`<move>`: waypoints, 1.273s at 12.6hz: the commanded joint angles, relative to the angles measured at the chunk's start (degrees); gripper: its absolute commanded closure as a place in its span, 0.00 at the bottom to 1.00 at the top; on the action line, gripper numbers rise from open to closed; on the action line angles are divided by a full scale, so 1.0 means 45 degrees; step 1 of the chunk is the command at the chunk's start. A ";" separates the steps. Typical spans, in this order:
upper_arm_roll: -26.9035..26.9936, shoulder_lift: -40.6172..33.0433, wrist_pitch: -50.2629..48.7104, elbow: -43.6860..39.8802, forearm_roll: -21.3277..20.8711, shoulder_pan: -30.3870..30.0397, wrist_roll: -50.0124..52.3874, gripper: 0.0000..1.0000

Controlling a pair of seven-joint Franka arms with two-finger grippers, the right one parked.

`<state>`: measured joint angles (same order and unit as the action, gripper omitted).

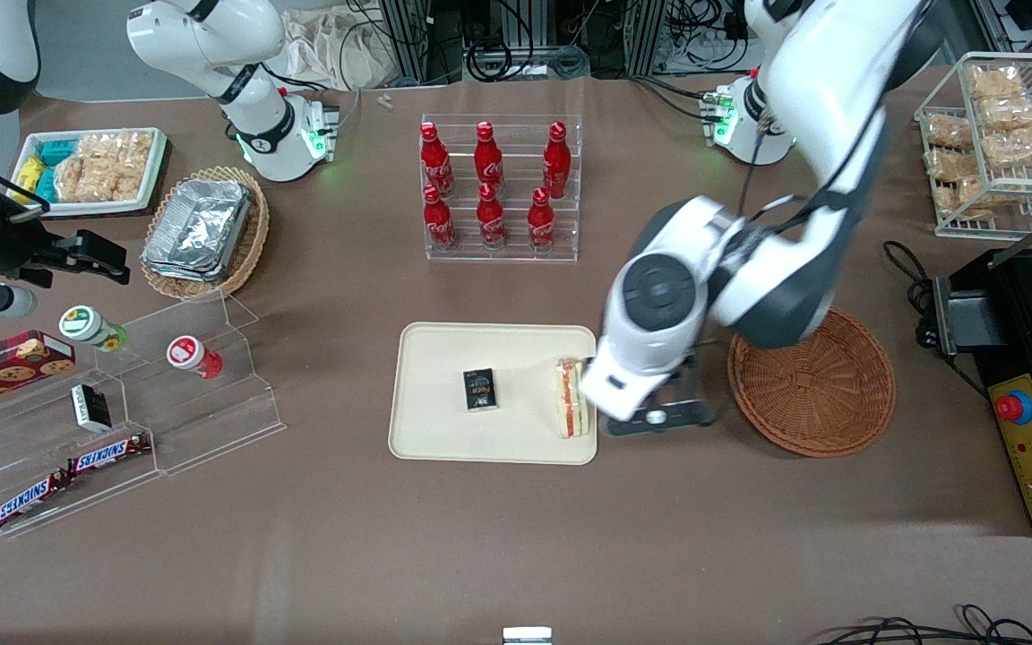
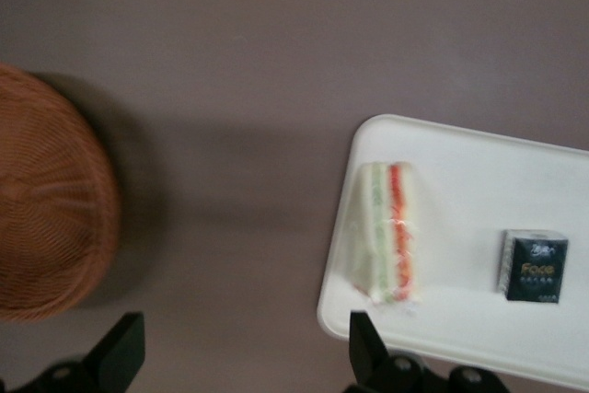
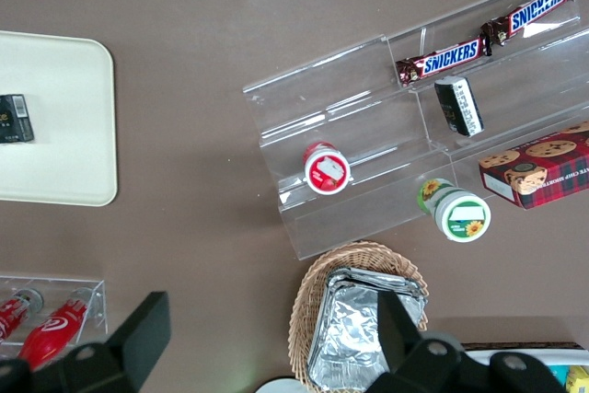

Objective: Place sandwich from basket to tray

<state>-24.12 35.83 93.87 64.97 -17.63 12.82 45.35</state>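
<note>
Broadly, the brown surface (image 1: 516, 555) fills the front view from edge to edge, and the working arm reaches down over the middle right of that frame. Next in size, the cream tray (image 1: 444, 430) lies flat just below the frame's centre, and the round reddish-brown basket (image 1: 825, 394) sits at the centre right, well apart from the tray, with nothing showing in the part of its woven bowl that can be seen. Between tray and basket, the end effector (image 1: 659, 414) hangs high above the bare surface, just beside the tray's edge that faces the basket; in the wrist view its two dark fingertips (image 2: 120, 347) stand wide apart with only brown cloth and the tray's rim between them, and they grip nothing. Higher in the front frame, a clear rack of red bottles (image 1: 491, 184) stands upright, farther from the camera than the tray. Smaller still, the sandwich (image 1: 572, 397) rests on the tray by the rim nearest the basket, apart from both fingers, its orange-red filling showing as a stripe along one side in the wrist view (image 2: 391, 232). Smallest, a black packet (image 1: 480, 390) lies flat near the tray's middle, clear of the sandwich
</note>
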 commanded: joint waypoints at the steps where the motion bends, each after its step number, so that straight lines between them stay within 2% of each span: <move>1: -0.0070 -0.1902 -0.0798 0.0834 0.1197 -0.1613 -0.0833 0.01; 4: -0.0070 -0.4186 -0.1557 0.2004 0.3306 -0.4169 -0.3716 0.01; 5: -0.0051 -0.4948 -0.1794 0.2511 0.3603 -0.4971 -0.4715 0.00; 7: -0.0011 -0.6607 -0.1351 0.4360 0.3509 -0.5756 -0.5213 0.00; 10: 0.0028 -0.9089 0.1187 0.8130 0.4013 -0.6598 -0.6339 0.00; 11: 0.0028 -0.9251 0.1134 0.8315 0.4403 -0.6986 -0.7139 0.00; 13: 0.0028 -0.9175 0.0958 0.7987 0.4446 -0.7536 -0.7926 0.00; 16: 0.0008 -0.7909 -0.0016 0.6428 0.4406 -0.7772 -0.7987 0.00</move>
<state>-23.56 -3.05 96.51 98.44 1.08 -21.55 10.49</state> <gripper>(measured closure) 0.000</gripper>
